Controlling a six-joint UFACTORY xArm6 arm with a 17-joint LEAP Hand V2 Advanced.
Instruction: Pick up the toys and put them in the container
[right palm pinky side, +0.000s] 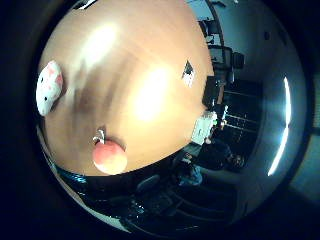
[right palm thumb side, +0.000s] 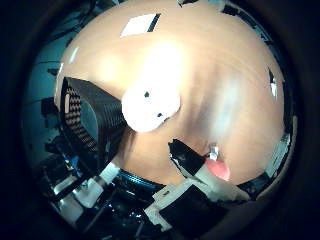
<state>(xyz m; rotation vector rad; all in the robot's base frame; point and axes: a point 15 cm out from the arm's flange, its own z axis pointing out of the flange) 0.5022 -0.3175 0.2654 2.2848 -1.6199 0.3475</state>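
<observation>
Thumb-side palm view showed white plush toy (right palm thumb side: 150, 107) lying on tabletop (right palm thumb side: 225, 75) beside black mesh container (right palm thumb side: 92, 117), not inside. Red apple toy (right palm pinky side: 109, 156) sat near tabletop edge, well apart. Both apparently left to do. Robot hand (right palm thumb side: 192, 167) held nothing; how far open unclear.

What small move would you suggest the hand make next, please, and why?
Probably lower the hand toward the white round plush toy on the wooden table. It lies nearest the palm, beside the black mesh container, untouched. The red apple-shaped toy sits at the table's edge and can wait.
</observation>
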